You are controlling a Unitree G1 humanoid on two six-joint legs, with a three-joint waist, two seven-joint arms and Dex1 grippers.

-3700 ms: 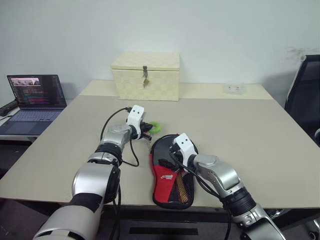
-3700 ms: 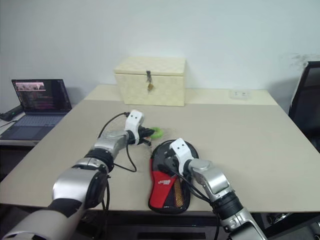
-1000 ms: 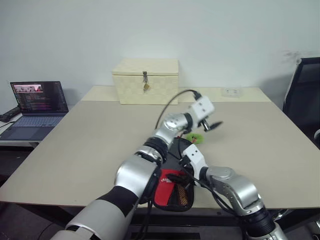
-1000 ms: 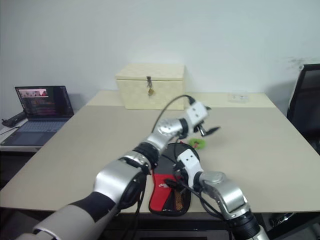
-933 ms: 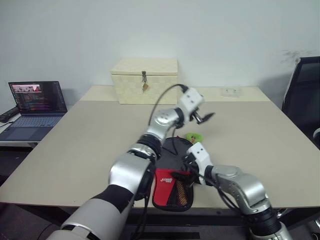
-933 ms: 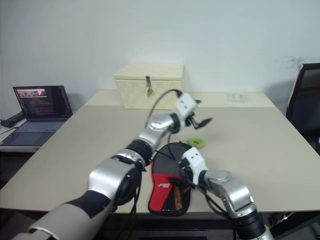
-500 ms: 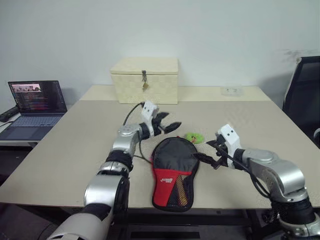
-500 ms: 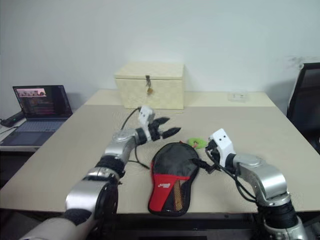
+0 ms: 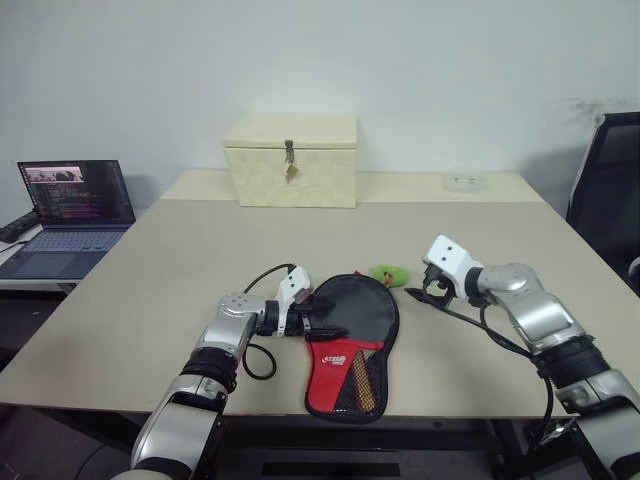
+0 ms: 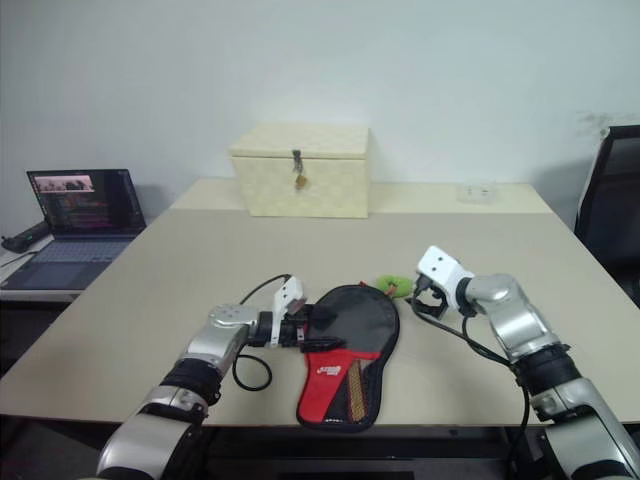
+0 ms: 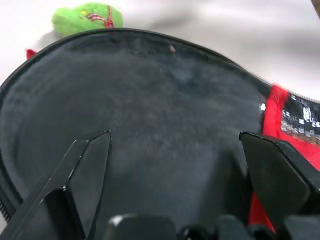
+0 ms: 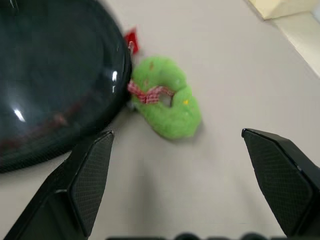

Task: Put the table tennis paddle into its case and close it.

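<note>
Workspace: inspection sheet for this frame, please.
Surface: beige table, in good order.
Job's things: black-and-red paddle-shaped zip case lying flat near the front edge, looks closed; paddle nothing seen.
Clutter: fuzzy green ring-shaped pull at the case's rounded end.
Grippers: left gripper open beside the case; right gripper open, facing the pull.
Cables: black cable looped by the left wrist.
Surroundings: cream woven box, open laptop, black chair.

Green pull (image 12: 166, 98) beside black case (image 12: 55, 80)
</note>
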